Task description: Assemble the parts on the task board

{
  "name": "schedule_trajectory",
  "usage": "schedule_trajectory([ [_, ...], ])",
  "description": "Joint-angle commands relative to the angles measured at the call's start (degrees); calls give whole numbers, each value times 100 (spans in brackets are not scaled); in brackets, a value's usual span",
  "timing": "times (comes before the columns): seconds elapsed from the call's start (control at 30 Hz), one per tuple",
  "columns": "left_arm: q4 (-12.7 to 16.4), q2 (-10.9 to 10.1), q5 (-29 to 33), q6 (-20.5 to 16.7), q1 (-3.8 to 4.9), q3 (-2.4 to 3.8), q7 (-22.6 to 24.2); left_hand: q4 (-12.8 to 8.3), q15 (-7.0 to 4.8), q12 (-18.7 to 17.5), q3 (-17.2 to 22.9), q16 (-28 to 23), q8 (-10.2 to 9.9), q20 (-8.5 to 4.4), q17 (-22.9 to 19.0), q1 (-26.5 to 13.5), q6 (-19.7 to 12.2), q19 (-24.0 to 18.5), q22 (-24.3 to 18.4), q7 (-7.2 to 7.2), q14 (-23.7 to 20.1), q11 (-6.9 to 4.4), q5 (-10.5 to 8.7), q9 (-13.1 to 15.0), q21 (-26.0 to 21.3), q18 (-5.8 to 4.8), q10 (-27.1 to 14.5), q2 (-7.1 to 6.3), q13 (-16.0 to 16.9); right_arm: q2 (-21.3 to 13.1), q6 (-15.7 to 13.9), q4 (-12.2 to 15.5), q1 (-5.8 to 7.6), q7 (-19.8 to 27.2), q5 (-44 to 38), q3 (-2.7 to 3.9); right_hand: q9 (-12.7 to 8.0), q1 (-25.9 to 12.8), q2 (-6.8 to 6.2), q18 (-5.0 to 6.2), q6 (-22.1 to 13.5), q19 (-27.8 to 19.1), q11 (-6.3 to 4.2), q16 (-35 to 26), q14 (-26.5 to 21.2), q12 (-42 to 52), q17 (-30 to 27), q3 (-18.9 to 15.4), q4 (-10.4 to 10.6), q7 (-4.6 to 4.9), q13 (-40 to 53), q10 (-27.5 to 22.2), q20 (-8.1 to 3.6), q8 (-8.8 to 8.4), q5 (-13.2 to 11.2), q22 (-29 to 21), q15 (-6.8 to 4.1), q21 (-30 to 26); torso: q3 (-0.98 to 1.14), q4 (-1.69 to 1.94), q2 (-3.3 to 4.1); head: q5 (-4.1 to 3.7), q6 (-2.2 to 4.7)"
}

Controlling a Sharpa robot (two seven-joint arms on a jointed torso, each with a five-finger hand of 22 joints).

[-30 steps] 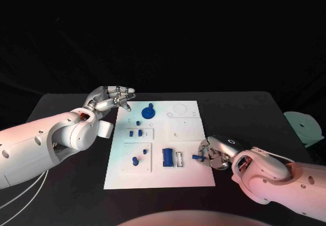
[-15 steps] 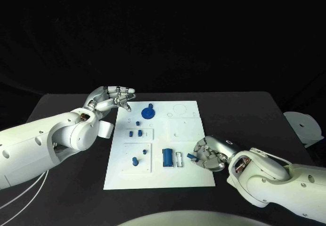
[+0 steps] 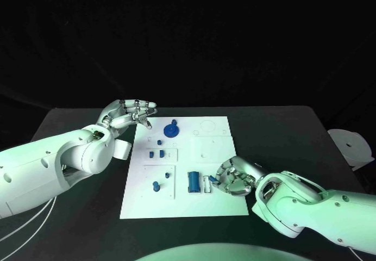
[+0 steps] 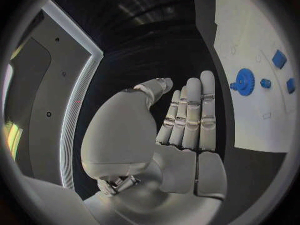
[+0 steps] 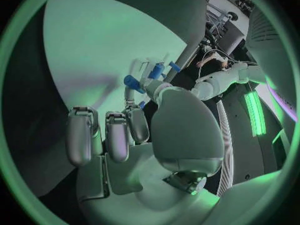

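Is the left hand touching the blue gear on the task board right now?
No. In the head view the left hand hovers off the task board's far-left corner, and the blue gear lies apart from it, untouched.

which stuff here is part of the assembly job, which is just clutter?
Job:
- task board
- blue gear
- blue block
- small blue part pinched by right robot hand
- small blue pieces

Lying about:
- white round object at the table's right edge
- left robot hand, holding nothing
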Motion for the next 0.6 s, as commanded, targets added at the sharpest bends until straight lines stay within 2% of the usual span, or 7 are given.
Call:
schedule_trajectory([
  [0.03, 18, 11, 24, 92, -1, 3, 63, -18, 0, 27, 0, 40, 25, 6, -10, 23, -48, 50, -7, -2, -34, 3, 16, -8, -36, 38, -58, 32, 9, 82, 106, -62, -17, 86, 360, -1, 209, -154, -13, -60, -4, 244, -9, -4, 478, 35, 866, 11, 9, -36, 445, 38, -31, 46, 150, 1240, -17, -23, 0, 2, 8, 4, -2],
  [0.1, 20, 11, 24, 94, -1, 3, 63, -18, 0, 27, 0, 40, 25, 6, -10, 23, -48, 50, -7, -2, -34, 3, 16, -8, -36, 38, -58, 32, 9, 133, 140, -100, -22, 79, 392, -1, 225, -300, -29, -62, 5, 248, -2, -1, 479, 42, 873, -62, 78, -28, 451, 44, -30, 51, 279, 1243, -11, -12, 1, 4, 5, 4, -7],
  [0.27, 25, 10, 24, 97, -1, 3, 63, -18, 0, 27, 0, 40, 25, 6, -10, 23, -48, 50, -7, -2, -34, 3, 16, -8, -36, 38, -58, 32, 9, 238, 220, -193, -32, 53, 431, -1, 252, -475, -14, -63, 32, 251, -4, 5, 482, 58, 887, -158, 161, -33, 465, 55, -30, 64, 298, 1245, -13, -3, -5, 5, 6, 7, -13],
  [0.43, 28, 6, 24, 100, -1, 3, 62, -18, 0, 27, 0, 40, 25, 6, -10, 23, -48, 50, -7, -2, -34, 3, 16, -8, -36, 38, -58, 32, 9, 332, 270, -283, -43, 48, 458, -1, 274, -616, -13, -66, 64, 257, -10, 11, 485, 100, 901, -244, 234, -41, 497, 78, -31, 77, 279, 1249, -16, 12, -1, -2, 4, 31, -26],
  [0.5, 29, 4, 24, 101, -1, 3, 60, -18, 0, 27, 0, 40, 25, 6, -10, 23, -48, 50, -7, -2, -34, 3, 16, -8, -36, 38, -58, 32, 9, 370, 299, -310, -49, 43, 468, -1, 296, -681, -12, -67, 90, 259, -21, 15, 487, 123, 911, -313, 259, -55, 516, 91, -37, 92, 406, 1250, -26, 19, 0, 2, 6, 52, -32],
  [0.6, 30, 2, 24, 103, -1, 3, 59, -18, 0, 27, 0, 40, 25, 6, -10, 23, -48, 50, -7, -2, -34, 3, 16, -8, -36, 38, -58, 32, 9, 391, 344, -334, -53, 25, 467, -1, 307, -705, -3, -67, 108, 260, -26, 15, 487, 146, 911, -343, 270, -62, 534, 103, -41, 105, 440, 1251, -30, 22, 1, 3, 7, 48, -34],
])
